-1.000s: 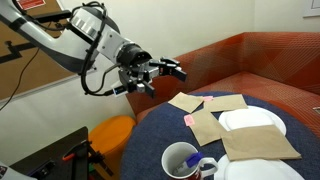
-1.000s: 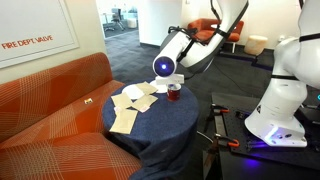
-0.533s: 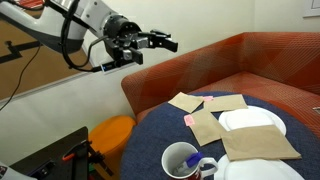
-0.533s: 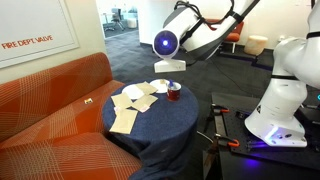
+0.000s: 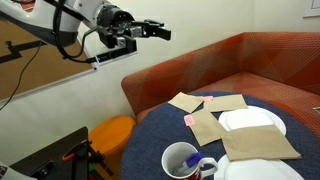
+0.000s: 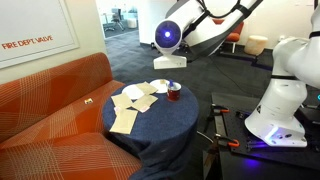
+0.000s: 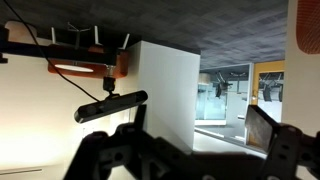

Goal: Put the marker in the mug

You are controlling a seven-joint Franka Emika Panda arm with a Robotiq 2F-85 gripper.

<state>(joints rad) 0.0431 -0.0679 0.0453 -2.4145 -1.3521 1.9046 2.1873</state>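
The white mug (image 5: 180, 160) stands at the near edge of the round blue table (image 5: 160, 125), its handle with dark marks to its right. The marker is inside the mug. My gripper (image 5: 155, 30) is high above and to the left of the table, far from the mug, with its fingers apart and nothing between them. The wrist view looks at the floor and a white wall, with the dark fingers (image 7: 190, 150) at the bottom edge; no table shows there. The arm (image 6: 185, 30) also shows raised over the table.
Brown napkins (image 5: 215, 125) and white plates (image 5: 248, 120) lie on the table, with a small pink-red object (image 5: 187, 120) beside the napkins. An orange sofa (image 5: 250, 60) curves behind the table. An orange stool (image 5: 110, 135) stands at the left.
The arm has lifted up and to the left, away from the table. The gripper has stayed open and empty.
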